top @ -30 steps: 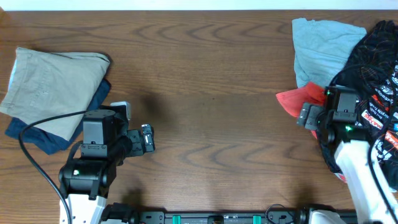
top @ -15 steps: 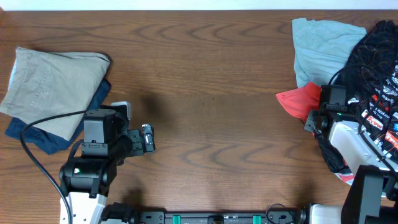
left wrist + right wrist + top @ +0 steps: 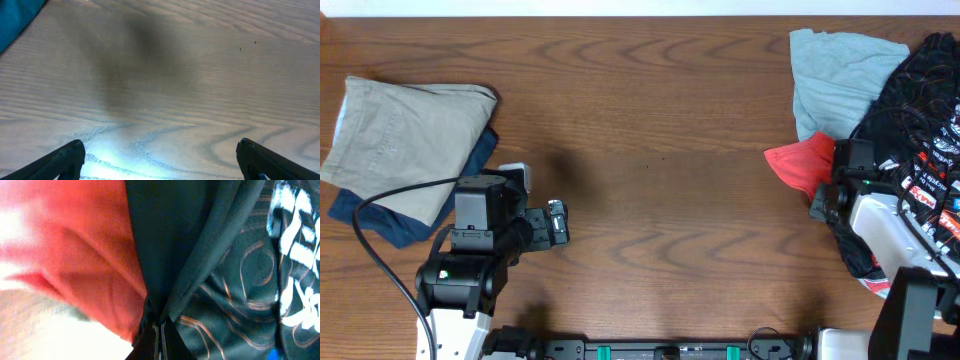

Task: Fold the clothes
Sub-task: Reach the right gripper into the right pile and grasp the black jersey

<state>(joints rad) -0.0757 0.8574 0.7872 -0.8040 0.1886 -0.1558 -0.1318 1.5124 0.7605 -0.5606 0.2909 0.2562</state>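
The clothes, a black jersey (image 3: 923, 88) with thin orange lines and white and orange logos, lie crumpled at the table's right edge. My right gripper (image 3: 824, 201) is at the jersey's left edge. In the right wrist view the right gripper (image 3: 159, 331) is shut, pinching a fold of the black jersey (image 3: 225, 280) right beside a red garment (image 3: 75, 255). My left gripper (image 3: 556, 222) hovers over bare wood at the lower left, away from the jersey. The left gripper (image 3: 162, 166) is open wide with nothing between its fingers.
A red garment (image 3: 798, 162) and a light blue one (image 3: 835, 72) lie against the jersey's left side. At the far left a folded beige garment (image 3: 405, 140) rests on a navy one (image 3: 378, 222). The wooden table (image 3: 660, 150) spans the middle.
My right gripper has closed on the jersey's edge, and the right arm has come down towards the table. The left arm has not moved.
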